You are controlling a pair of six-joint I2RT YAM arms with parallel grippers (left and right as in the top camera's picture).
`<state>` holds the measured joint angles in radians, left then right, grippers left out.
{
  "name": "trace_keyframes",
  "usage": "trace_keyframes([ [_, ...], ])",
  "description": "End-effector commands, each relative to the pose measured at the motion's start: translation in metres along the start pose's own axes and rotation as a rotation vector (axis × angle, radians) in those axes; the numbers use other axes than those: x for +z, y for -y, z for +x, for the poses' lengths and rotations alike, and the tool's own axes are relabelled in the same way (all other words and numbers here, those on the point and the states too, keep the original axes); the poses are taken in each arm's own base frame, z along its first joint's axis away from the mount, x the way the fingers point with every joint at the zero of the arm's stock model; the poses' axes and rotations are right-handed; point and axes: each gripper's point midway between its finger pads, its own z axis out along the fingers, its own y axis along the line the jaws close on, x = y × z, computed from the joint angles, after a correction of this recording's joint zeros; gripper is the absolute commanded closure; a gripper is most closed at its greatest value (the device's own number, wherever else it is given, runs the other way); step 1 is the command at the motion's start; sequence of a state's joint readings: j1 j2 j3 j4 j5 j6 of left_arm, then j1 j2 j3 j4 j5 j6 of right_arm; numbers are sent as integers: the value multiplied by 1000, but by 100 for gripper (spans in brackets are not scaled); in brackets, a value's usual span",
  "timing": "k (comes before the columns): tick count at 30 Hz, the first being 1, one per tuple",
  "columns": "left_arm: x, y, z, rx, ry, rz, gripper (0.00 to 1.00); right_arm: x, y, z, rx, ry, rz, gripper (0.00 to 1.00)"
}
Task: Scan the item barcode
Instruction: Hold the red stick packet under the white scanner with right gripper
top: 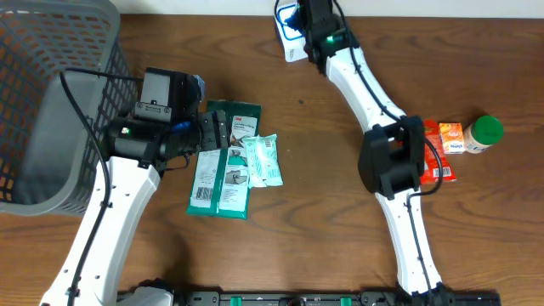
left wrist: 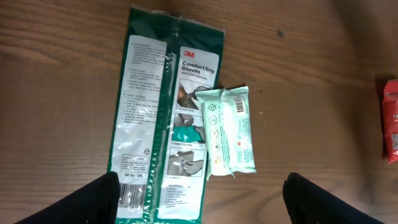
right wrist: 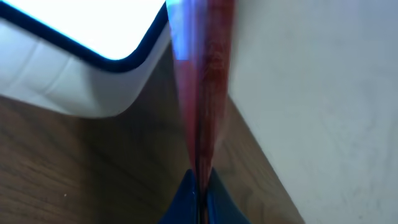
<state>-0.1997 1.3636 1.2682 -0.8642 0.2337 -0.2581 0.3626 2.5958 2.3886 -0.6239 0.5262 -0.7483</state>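
- Your right claw (right wrist: 200, 186) is pinched shut on a thin, glossy red packet (right wrist: 208, 74), seen edge-on. It is at the table's (top: 323, 204) far edge, just beside the white, round-cornered scanner (right wrist: 74, 81).
- Your left claw (left wrist: 200, 202) stands wide and holds nothing. It is above a flat green glove packet (left wrist: 149, 124), whose right edge is overlapped by a crinkly pale wipes pack (left wrist: 229, 130).
- A grey mesh basket (top: 51, 102) hems in your left side, while bare wood lies open mid-table.
- An orange pack (top: 442, 149) and a green-lidded jar (top: 484, 133) crowd the right edge.

Noted matt, smooth wood-grain table (top: 314, 212). Recorded glossy plastic film on green glove packet (left wrist: 149, 112), mint pouch (left wrist: 230, 130) and thin red packet (right wrist: 208, 74). Logged grey plastic mesh basket (top: 93, 42).
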Motion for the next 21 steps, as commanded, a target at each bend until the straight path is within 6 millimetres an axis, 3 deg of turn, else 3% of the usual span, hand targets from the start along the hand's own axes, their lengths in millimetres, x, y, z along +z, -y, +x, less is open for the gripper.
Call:
trace_keyframes([
  [1, 1, -1, 1, 5, -6, -2, 15, 4, 7, 4, -49, -34, 47, 99],
  [11, 1, -1, 1, 5, -6, -2, 15, 0, 4, 4, -113, -60, 65, 99],
  [17, 1, -1, 1, 5, -6, -2, 16, -7, 4, -7, -154, -54, 103, 99],
  [21, 1, -1, 1, 5, -6, -2, 15, -13, 15, -12, -131, -60, 175, 99],
])
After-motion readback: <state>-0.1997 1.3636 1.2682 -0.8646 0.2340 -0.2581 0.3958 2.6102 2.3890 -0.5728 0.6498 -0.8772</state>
